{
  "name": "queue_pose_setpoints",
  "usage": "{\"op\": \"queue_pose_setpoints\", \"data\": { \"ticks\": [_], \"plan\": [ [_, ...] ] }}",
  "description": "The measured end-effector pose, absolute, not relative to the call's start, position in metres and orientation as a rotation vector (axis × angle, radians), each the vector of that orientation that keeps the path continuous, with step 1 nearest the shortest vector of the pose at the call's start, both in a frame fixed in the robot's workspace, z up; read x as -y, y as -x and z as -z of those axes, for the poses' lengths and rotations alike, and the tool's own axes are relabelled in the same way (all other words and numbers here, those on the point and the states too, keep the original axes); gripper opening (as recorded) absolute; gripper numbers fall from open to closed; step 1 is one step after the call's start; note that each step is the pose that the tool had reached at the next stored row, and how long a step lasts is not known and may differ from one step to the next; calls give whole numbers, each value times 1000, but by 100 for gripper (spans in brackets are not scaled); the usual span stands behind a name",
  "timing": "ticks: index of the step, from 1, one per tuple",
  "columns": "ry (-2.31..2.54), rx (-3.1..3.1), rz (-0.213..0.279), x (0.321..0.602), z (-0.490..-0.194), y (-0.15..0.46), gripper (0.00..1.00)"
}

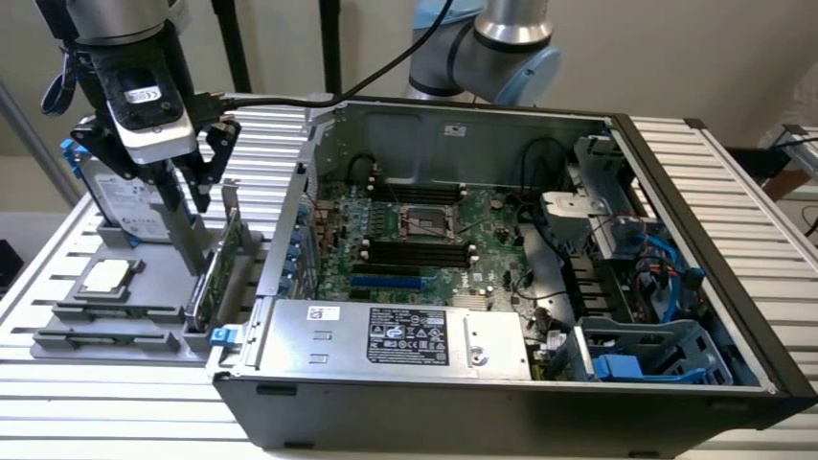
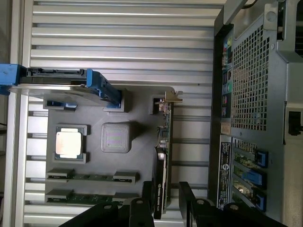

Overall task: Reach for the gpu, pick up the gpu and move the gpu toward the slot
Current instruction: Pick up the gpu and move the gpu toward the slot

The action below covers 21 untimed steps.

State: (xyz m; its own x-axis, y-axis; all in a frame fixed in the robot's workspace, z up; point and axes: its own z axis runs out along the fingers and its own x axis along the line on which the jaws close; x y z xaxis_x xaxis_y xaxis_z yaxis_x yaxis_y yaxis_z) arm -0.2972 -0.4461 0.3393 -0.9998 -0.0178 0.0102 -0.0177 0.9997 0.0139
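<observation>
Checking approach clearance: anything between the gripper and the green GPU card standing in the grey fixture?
Nothing visible. The open gripper hangs over the thin green circuit-board card, one finger each side of its edge in the wrist view. The grey block and square silver chip sit off to the side.

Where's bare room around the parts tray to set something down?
Bare slatted table at the exterior view's lower left, bordered by the parts tray and the case; another bare stretch beyond the hard drive. Crowded: the narrow strip between tray and case, where the open tool flanks the gpu.
</observation>
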Motion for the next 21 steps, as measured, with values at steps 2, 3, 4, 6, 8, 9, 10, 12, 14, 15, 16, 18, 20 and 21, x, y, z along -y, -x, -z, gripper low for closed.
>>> {"op": "queue_pose_setpoints", "data": {
  "ticks": [2, 3, 4, 6, 8, 9, 10, 12, 14, 15, 16, 18, 20, 21],
  "plan": [
    [-28, 3131, 22, 446, -339, 297, 36],
    [-28, 3131, 21, 446, -339, 297, 36],
    [-27, 3131, 21, 446, -338, 297, 36],
    [-16, 3131, 22, 446, -335, 297, 36],
    [6, 3131, 22, 446, -331, 297, 36],
    [19, 3131, 22, 446, -329, 297, 36],
    [30, 3131, 22, 446, -327, 297, 36],
    [36, 3131, 22, 446, -324, 297, 36],
    [37, 3131, 22, 446, -320, 297, 36],
    [37, 3131, 22, 446, -318, 297, 36],
    [37, 3131, 22, 446, -316, 296, 36],
    [37, 3131, 22, 446, -313, 296, 36],
    [37, 3131, 22, 446, -309, 296, 36],
    [37, 3131, 22, 446, -307, 295, 36]
  ]
}}
